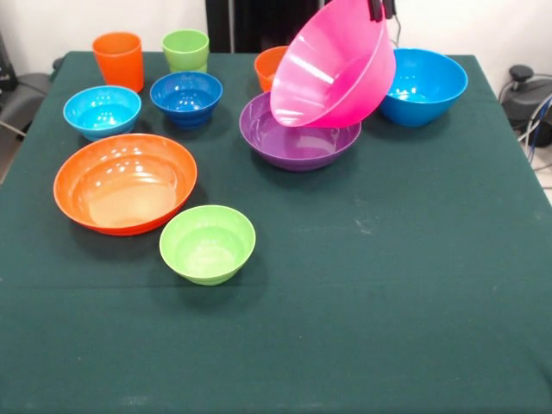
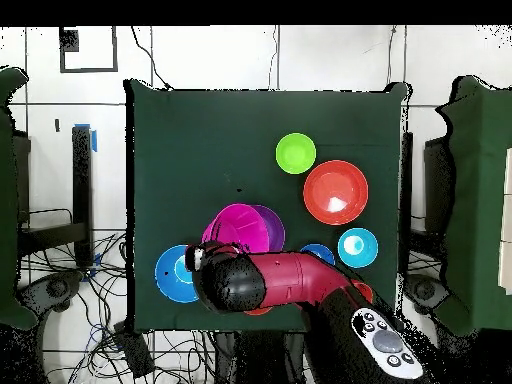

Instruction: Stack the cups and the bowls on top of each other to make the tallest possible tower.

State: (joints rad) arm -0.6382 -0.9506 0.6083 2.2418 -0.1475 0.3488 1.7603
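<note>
The end effector [image 1: 380, 9] shows only as dark tips at the top edge of the front view, clamped on the far rim of the large pink bowl [image 1: 332, 65], which hangs tilted in the air with its opening turned toward the camera. Directly beneath the lifted bowl, the purple bowl [image 1: 297, 138] sits on the green surface [image 1: 388, 285], its rim partly overlapped by the pink one but seemingly not touching it. Just beside the end effector, lower and to the right in the front view, stands the big blue bowl [image 1: 424, 84]. A small orange cup [image 1: 269, 65] peeks out behind the pink bowl's left edge. Farther left of the end effector are the dark-blue bowl [image 1: 186, 97], the light-blue bowl [image 1: 102, 110], the lime-green cup [image 1: 185, 50] and another orange cup [image 1: 118, 59]. Well below it, toward the camera, lie the wide shallow orange bowl [image 1: 125, 183] and the small lime-green bowl [image 1: 208, 244]. From overhead, the red arm [image 2: 300, 280] reaches over the pink bowl [image 2: 238, 228].
</note>
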